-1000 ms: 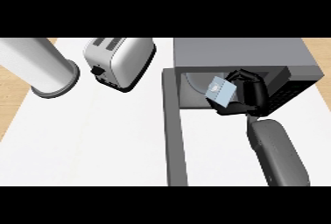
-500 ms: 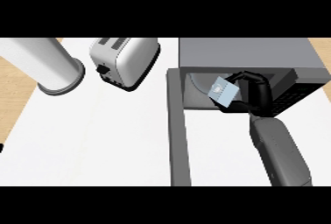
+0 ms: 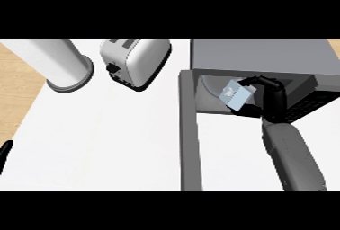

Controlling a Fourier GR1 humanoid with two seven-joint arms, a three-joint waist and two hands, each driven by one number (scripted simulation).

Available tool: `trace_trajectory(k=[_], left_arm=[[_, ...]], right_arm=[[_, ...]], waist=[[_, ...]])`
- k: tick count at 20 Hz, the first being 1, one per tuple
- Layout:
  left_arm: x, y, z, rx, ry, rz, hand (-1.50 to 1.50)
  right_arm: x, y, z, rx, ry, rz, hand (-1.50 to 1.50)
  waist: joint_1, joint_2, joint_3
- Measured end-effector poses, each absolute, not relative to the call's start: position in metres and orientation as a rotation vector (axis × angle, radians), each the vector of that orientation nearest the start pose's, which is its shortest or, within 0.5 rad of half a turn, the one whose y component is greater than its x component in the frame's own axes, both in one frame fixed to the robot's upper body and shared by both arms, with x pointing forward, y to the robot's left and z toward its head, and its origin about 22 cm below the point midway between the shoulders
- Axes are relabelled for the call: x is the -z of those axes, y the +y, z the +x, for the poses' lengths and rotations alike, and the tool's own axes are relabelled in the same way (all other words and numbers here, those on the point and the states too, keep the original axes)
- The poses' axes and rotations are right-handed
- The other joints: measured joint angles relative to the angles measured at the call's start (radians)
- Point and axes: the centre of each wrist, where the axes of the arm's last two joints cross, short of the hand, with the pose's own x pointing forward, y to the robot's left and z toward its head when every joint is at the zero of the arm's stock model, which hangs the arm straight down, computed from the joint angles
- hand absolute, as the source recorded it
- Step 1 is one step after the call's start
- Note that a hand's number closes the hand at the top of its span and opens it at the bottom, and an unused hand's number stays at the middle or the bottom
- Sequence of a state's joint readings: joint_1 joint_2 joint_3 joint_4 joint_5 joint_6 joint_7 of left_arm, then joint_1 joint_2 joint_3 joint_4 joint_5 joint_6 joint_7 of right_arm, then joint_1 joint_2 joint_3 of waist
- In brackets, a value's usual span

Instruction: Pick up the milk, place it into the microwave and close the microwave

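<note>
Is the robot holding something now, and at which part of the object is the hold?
Yes. The right hand holds the milk carton by its right side, fingers curled round it, inside the open microwave. The left hand holds nothing that can be seen.

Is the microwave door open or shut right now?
Open. The microwave door swings out toward the view's lower edge, baring the cavity where the right hand holds the milk.

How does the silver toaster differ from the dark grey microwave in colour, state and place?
The silver toaster is light and shiny; the dark grey microwave is dull and dark. The microwave looks the larger of the two. The toaster stands untouched left of the microwave, whereas the microwave has its door swung open, and the right hand holds the pale blue milk carton in its opening. Both stand at the back of the white counter.
</note>
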State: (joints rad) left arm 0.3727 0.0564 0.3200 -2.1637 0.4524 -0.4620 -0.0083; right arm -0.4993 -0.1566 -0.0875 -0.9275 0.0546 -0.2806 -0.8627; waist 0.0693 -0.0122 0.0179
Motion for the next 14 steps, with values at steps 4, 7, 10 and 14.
trace_trajectory(k=[4,7,10,14], left_arm=[[-0.088,0.32,0.13,0.014,-1.952,-0.192,-1.5],[-0.091,0.32,0.132,0.037,-1.952,-0.183,-1.5],[-0.092,0.32,0.135,0.058,-1.95,-0.174,-1.5],[-0.096,0.318,0.139,0.088,-1.95,-0.167,-1.5]], right_arm=[[0.008,-0.248,0.353,-0.095,-2.294,-0.455,1.5],[0.008,-0.25,0.351,-0.06,-2.311,-0.526,1.5],[0.009,-0.257,0.347,-0.113,-2.336,-0.625,-1.5],[0.01,-0.266,0.342,-0.171,-2.349,-0.731,-1.5]], waist=[[0.022,0.004,-0.004],[0.036,0.009,-0.007],[0.05,0.016,-0.011],[0.068,0.02,-0.015]])
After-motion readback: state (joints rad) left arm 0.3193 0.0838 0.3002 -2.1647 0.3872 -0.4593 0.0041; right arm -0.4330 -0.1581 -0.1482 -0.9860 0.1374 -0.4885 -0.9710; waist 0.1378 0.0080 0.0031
